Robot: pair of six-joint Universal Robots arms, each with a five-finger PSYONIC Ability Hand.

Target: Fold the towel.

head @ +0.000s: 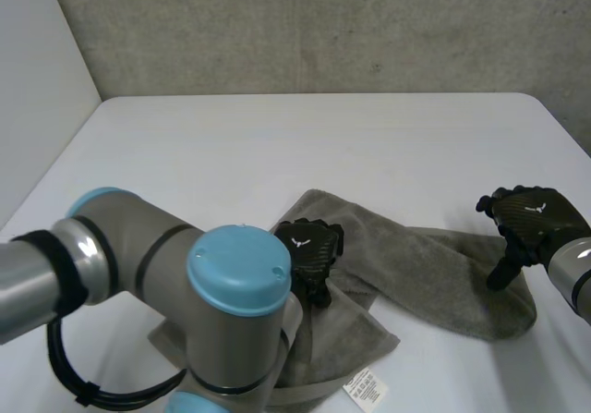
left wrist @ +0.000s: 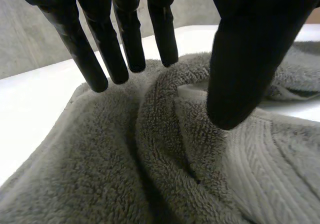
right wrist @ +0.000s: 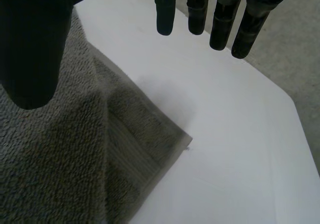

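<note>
A grey towel (head: 425,270) lies rumpled near the counter's (head: 277,145) front edge. The left hand (head: 309,251) hangs over its middle and the right hand (head: 531,219) over its right end, both with fingers (left wrist: 125,43) straight and apart from the thumb.

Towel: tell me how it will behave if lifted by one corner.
The towel would probably sag and drape, since it lies in soft bunched folds. Its thick looped pile should grip fingers, so slipping seems unlikely. Pushed, it would likely bunch up, like the ridge beside the left hand.
</note>
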